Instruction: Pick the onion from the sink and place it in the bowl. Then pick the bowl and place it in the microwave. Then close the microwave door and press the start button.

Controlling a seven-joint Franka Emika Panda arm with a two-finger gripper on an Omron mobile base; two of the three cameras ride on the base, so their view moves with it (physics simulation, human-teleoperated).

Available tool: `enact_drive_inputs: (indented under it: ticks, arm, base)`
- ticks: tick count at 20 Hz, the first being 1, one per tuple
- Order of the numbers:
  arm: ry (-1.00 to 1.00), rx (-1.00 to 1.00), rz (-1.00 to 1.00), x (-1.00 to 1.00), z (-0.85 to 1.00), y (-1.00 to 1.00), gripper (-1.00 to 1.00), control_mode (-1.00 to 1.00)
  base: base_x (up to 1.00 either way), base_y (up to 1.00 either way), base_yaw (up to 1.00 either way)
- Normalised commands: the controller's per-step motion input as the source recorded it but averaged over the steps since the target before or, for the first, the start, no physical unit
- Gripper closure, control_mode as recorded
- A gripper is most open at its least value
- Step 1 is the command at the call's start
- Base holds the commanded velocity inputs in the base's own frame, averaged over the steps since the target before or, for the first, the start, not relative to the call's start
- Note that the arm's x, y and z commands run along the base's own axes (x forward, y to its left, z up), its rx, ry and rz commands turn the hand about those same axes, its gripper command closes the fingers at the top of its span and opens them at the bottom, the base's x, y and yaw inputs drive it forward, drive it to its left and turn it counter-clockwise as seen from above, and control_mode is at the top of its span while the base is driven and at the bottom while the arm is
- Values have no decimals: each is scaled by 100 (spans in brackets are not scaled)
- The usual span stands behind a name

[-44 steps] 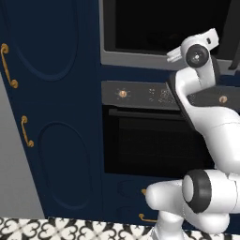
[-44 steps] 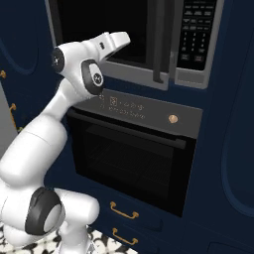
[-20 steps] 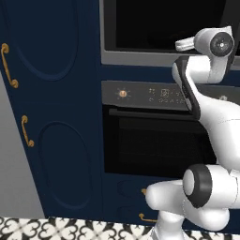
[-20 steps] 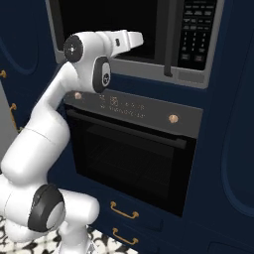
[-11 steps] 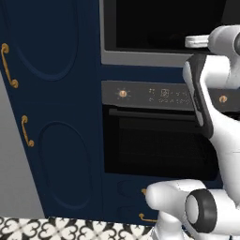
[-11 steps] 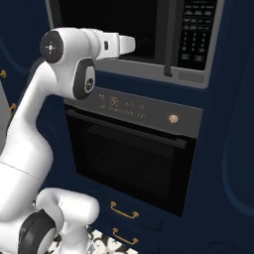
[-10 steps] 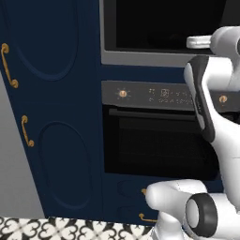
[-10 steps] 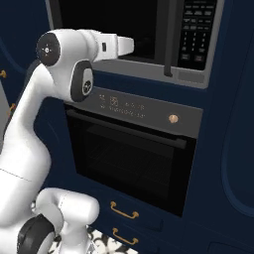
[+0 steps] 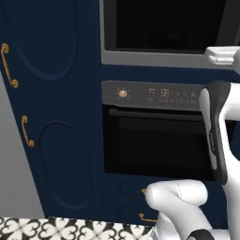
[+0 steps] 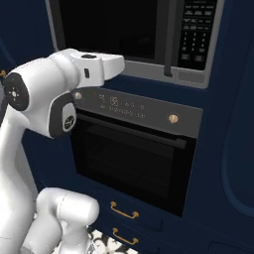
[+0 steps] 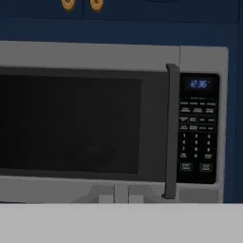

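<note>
Here the microwave [image 11: 114,123] is seen closed, built into dark blue cabinetry above the oven [image 10: 136,156]. The microwave door [image 11: 83,123] is shut flush; its dark glass window is framed in grey-silver, and a vertical dark handle [image 11: 171,130] stands at the door's right edge, just beside the keypad [image 11: 197,137]. A faint round shape is glimpsed behind the glass; it cannot be identified. A blue clock display [image 11: 199,84] is lit above the keypad; its digits are too blurred to be read with certainty, and the key labels are too small to be read.

In the right base view the white arm's last link [image 10: 96,67] is held level in front of the microwave's lower left frame, with open air between it and the door. The gripper's fingers are seen at the bottom of the hand view, but whether they are spread or pressed together cannot be told.

On the oven's control strip, small white symbols [image 10: 121,104] are noted, unreadable, with a gold knob [image 10: 172,118] at its right end. Gold pulls [image 10: 124,212] are seen on the drawers below, and patterned tile floor [image 9: 70,229] at the bottom edge.
</note>
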Motion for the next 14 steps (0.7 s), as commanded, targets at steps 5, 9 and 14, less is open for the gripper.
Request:
enact_drive_inputs:
  ticks: [5,9,14]
  arm:
    - [0,0,-8,-54,4,-10,100,-100]
    - [0,0,-8,-28,1,-38,100,-100]
    - [0,3,0,1,0,-48,100,-100]
  base:
    - [0,0,0]
    - [0,0,0]
    - [0,0,0]
